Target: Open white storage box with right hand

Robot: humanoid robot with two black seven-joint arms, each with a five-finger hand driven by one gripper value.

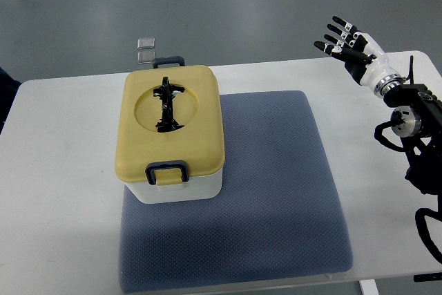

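A grey floor lies behind a white table [62, 170] that carries a blue-grey mat [276, 191]. The white storage box [170, 132], with its yellow lid [200, 115] closed, stands on the mat's far left corner, its long axis running from the near edge to the far edge. The front latch [166, 172] faces the near edge. The right hand [349, 48] hovers over the table's far right corner, fingers spread and holding nothing, so the box lies well apart to its left.
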